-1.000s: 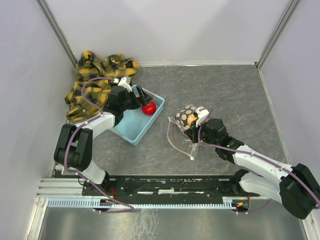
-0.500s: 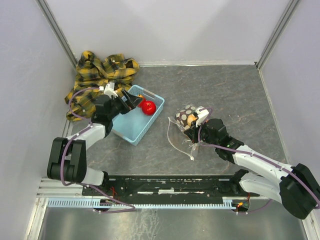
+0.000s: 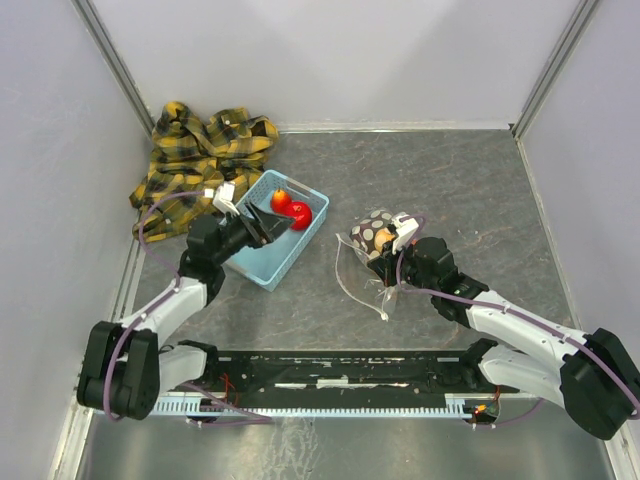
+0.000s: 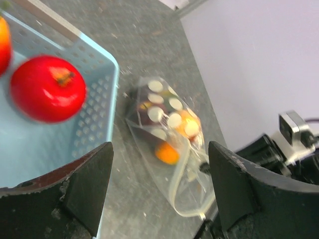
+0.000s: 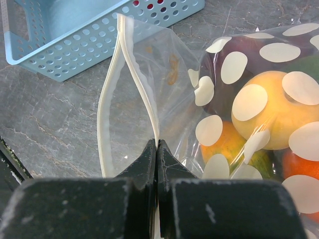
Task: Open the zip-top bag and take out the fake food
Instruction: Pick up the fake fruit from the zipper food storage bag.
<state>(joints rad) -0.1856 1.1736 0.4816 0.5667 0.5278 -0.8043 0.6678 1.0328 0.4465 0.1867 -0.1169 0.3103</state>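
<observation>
The zip-top bag [image 3: 372, 236] lies right of the basket, clear with white dots, its mouth gaping toward the near side. My right gripper [image 5: 157, 147] is shut on the white zip strip [image 5: 130, 64] of one lip. Fake food fills the bag: a yellow fruit [image 5: 273, 110], a maroon one [image 5: 249, 56] and an orange one [image 5: 225, 143]. A red fruit [image 4: 48, 88] and a second red-orange piece [image 3: 281, 199] lie in the basket. My left gripper [image 4: 159, 167] hangs open and empty over the basket's near-right edge, facing the bag [image 4: 168, 124].
The light blue slotted basket [image 3: 306, 240] sits left of centre. A yellow plaid cloth [image 3: 200, 160] is heaped in the far left corner. Side walls stand close on the left, right and back.
My left gripper has drawn back from the red fruit in the basket toward the near side and turned to face the bag. The right arm and bag have not moved.
</observation>
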